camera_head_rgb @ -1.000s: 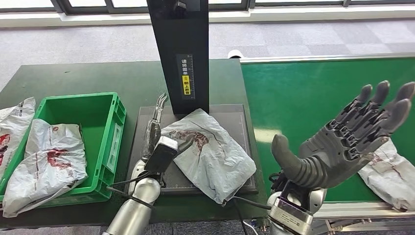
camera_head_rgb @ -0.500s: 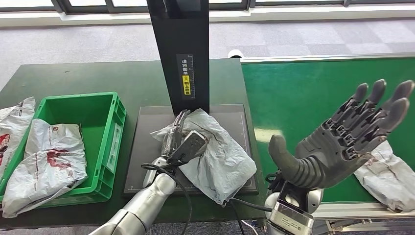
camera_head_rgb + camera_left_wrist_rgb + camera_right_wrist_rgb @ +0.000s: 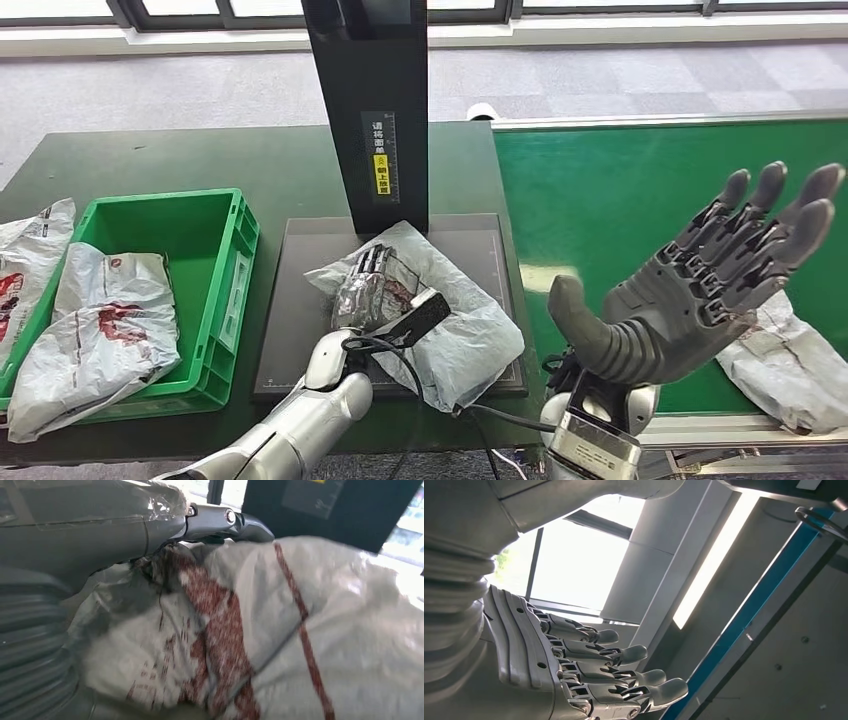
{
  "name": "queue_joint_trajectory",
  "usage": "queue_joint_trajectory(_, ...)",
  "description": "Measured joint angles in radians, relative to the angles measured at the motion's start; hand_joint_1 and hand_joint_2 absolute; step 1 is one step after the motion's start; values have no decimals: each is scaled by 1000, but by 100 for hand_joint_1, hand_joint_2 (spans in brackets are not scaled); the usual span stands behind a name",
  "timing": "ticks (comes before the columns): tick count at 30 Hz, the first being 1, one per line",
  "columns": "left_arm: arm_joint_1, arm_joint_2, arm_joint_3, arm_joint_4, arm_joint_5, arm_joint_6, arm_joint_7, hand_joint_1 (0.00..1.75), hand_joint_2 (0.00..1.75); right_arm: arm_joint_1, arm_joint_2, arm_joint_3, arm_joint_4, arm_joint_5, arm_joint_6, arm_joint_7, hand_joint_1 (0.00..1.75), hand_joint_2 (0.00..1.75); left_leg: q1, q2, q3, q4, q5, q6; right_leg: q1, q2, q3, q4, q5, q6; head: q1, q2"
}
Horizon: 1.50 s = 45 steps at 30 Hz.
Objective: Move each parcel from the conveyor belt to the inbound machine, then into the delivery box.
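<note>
The left hand (image 3: pixel 372 283) lies on top of the grey parcel (image 3: pixel 450 320) on the dark scanner plate (image 3: pixel 300 300), at the parcel's near-left part, its fingers curled into the crumpled film; in the left wrist view a finger reaches over the bag's edge, so the hand grips the parcel (image 3: pixel 280 630). The right hand (image 3: pixel 700 290) is raised above the green conveyor belt (image 3: pixel 620 190) with fingers spread wide and holding nothing; the right wrist view shows its fingers (image 3: pixel 624 675) apart against the ceiling. The parcel is a soft, wrinkled plastic mailer, pale grey with dark red print, lying just in front of the black upright post (image 3: pixel 375 110) with its yellow label. Another such bag (image 3: pixel 790 365) lies on the belt at the right, partly behind the raised hand. A green plastic crate (image 3: pixel 225 290) with ribbed walls stands on the dark desk (image 3: pixel 200 160) to the left of the plate, holding one bag (image 3: pixel 100 330). Half a second ago the left hand lay flatter on the parcel; now its fingers have closed and bunched the film, while the right hand has stayed as it was.
</note>
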Motion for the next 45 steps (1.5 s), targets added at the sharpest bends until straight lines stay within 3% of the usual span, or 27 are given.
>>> queue_joint_trajectory(2, -9, 4, -31, 19, -28, -39, 38, 175, 175, -1, 0, 0, 5, -4, 0, 0, 0, 175, 0, 0, 1, 0, -3, 1, 0, -1, 6, 0, -3, 0, 0, 0)
queue_joint_trajectory(11, -21, 14, -75, 36, -71, -69, 78, 175, 175, -3, 0, 0, 19, -12, 0, 0, 0, 175, 0, 0, 9, 0, -5, 2, 0, -1, 17, 0, -6, 0, 0, 0)
queue_joint_trajectory(45, -28, 24, -77, 37, -99, -59, 86, 175, 175, -4, 0, 0, 31, -14, 0, 0, 0, 175, 0, 0, 10, 0, -7, 1, 0, -1, 18, 0, -7, 0, 0, 0)
